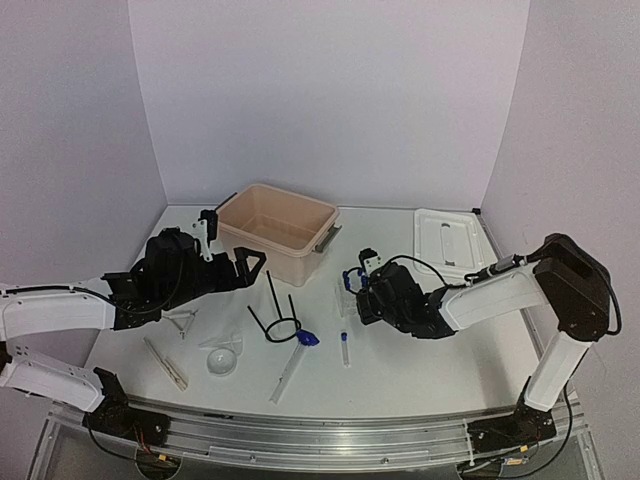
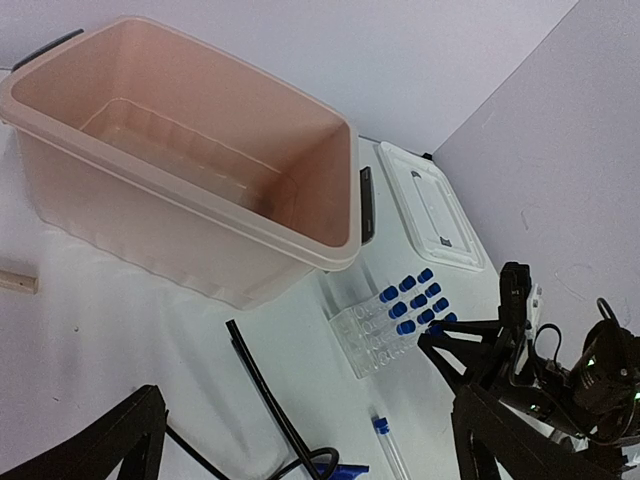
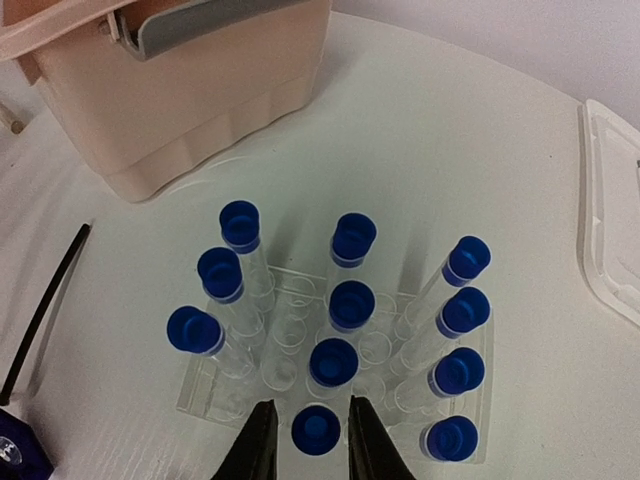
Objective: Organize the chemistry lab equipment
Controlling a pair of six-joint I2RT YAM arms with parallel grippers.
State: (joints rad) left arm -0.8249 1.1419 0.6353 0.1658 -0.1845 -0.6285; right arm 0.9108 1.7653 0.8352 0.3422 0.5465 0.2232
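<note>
Right wrist view: right hand (image 3: 312,408) slightly parted astride capped tube (image 3: 316,432) standing in rack (image 3: 200,395), not gripping. Loose tube (image 1: 345,350) lies on counter (image 1: 420,370), near-to-far, near right hand. Left hand (image 1: 252,266) wide open, farther.

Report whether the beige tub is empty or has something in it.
Empty, as far as shown: the beige tub shows only bare floor and walls from above.

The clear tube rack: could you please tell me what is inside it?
Eleven blue-capped tubes stand in the tube rack; the right pincer straddles the nearest. Some holes are empty. The pincer covers its near edge.
</note>
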